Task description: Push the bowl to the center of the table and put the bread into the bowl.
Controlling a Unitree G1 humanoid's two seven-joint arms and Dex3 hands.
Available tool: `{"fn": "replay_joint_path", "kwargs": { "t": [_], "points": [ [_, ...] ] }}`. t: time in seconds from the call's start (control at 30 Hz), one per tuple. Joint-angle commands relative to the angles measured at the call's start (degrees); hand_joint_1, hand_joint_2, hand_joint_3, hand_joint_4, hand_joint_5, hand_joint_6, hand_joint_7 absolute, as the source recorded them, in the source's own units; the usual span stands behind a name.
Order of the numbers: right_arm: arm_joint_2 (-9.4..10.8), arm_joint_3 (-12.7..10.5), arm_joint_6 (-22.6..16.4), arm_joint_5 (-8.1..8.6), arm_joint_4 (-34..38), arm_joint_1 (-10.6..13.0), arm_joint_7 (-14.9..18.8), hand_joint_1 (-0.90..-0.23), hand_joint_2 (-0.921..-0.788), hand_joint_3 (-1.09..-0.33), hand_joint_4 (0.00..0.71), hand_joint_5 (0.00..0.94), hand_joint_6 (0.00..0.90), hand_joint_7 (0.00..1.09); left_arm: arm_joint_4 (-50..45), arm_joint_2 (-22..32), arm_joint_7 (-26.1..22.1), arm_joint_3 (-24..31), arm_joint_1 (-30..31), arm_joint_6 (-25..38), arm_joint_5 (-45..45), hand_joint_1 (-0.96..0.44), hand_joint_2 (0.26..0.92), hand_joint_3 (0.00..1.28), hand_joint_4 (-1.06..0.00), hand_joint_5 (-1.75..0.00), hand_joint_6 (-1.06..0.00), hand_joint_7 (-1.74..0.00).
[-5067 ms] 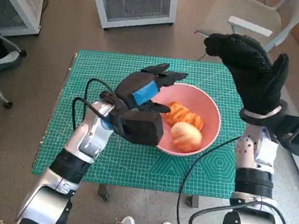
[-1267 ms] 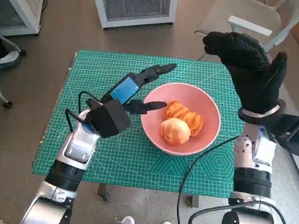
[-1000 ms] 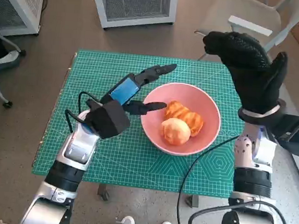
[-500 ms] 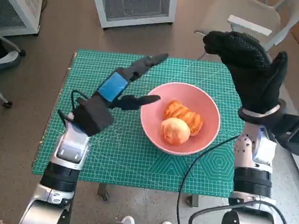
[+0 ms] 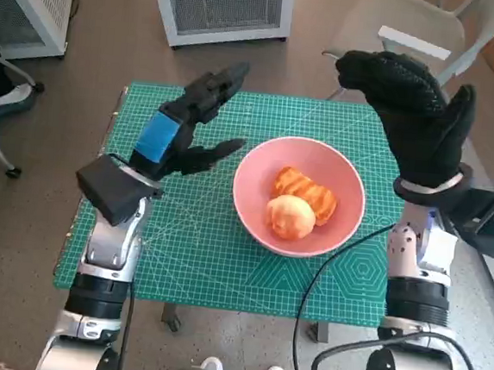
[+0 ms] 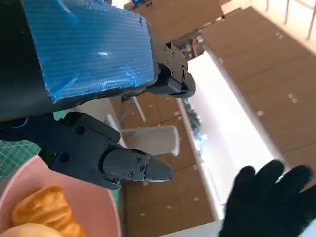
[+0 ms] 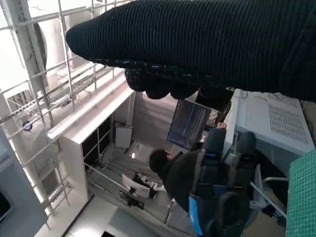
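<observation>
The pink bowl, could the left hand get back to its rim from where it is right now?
Probably yes. The left hand is open and raised just beside the pink bowl, with only bare green mat between them; the right hand is up on the far side.

A green cutting mat (image 5: pixel 223 261) is covering the worktop on a brown floor (image 5: pixel 52 133). A white grilled cabinet (image 5: pixel 224 5) is standing at twelve o'clock, a pale chair (image 5: pixel 399 29) at one o'clock.

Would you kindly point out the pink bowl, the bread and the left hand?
pink bowl (image 5: pixel 341 217): head view, bare inner wall.
bread (image 5: pixel 303 186): head view, ridged top.
left hand (image 5: pixel 166 135): head view, blue-taped back.
</observation>
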Motion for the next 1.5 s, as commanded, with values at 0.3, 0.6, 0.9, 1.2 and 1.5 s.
{"fn": "replay_joint_path", "kwargs": {
  "t": [0.3, 0.6, 0.9, 1.2, 1.5],
  "points": [
    [0.14, 0.23, 0.56, -0.78, 0.15, 1.38, -0.72, -0.67, -0.921, -0.716, 0.275, 0.003, 0.078, 0.58, -3.19, -0.89, -0.92, 3.74, 1.8, -4.03, -5.57, -0.65, 0.921, 0.35, -0.34, 0.0, -0.35, -0.19],
    [0.3, 0.18, 0.5, -0.98, -0.06, 1.35, -1.35, -0.668, -0.921, -0.714, 0.272, 0.001, 0.079, 0.58, -4.72, -1.48, -1.89, 4.69, 2.52, -4.8, -8.26, -0.64, 0.921, 0.37, -0.31, 0.0, -0.33, -0.19],
    [0.52, 0.25, -0.05, -1.36, -0.09, 1.45, -2.25, -0.665, -0.921, -0.712, 0.275, 0.003, 0.079, 0.57, -6.95, -1.55, -2.22, 5.08, 3.26, -4.27, -9.84, -0.64, 0.921, 0.37, -0.29, 0.0, -0.32, -0.19],
    [0.75, 0.33, -0.51, -1.49, 0.03, 1.52, -2.63, -0.671, -0.921, -0.713, 0.275, 0.002, 0.081, 0.56, -8.9, -1.57, -1.97, 5.33, 4.04, -3.5, -10.58, -0.64, 0.921, 0.38, -0.29, 0.0, -0.33, -0.22],
    [0.69, 0.27, -1.04, -1.31, 1.06, 1.08, -2.31, -0.67, -0.921, -0.714, 0.275, 0.002, 0.085, 0.56, -9.04, -2.12, -1.81, 5.15, 4.18, -4.27, -10.47, -0.64, 0.921, 0.38, -0.29, 0.0, -0.33, -0.26]
  ]
}}
